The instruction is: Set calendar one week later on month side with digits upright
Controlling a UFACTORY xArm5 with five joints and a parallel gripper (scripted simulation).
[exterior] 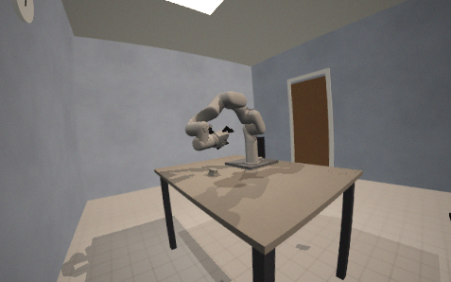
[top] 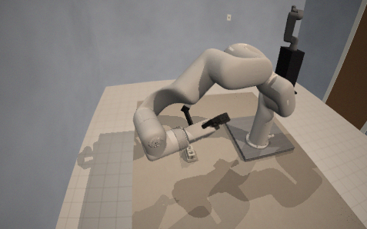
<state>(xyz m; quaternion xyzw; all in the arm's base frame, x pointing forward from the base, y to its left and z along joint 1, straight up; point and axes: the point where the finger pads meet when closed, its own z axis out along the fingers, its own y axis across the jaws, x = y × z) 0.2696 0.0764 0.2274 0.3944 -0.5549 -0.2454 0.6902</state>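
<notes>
The calendar [top: 191, 154] is a small pale tray with two white digit cubes. It stands on the table below my wrist; the digits are too small to read. It also shows in the exterior view [exterior: 213, 172] as a tiny block near the table's far left edge. My gripper [top: 201, 117] is open and empty, held well above the table and pointing sideways toward my base. One black finger [top: 215, 121] points right and the other [top: 187, 114] sticks up behind the arm. In the exterior view the gripper [exterior: 224, 134] hangs high above the calendar.
My base stands on a grey plate [top: 259, 143] at the far side of the table. A black stand with a camera arm [top: 290, 58] is behind the table. A brown door [exterior: 310, 122] is in the right wall.
</notes>
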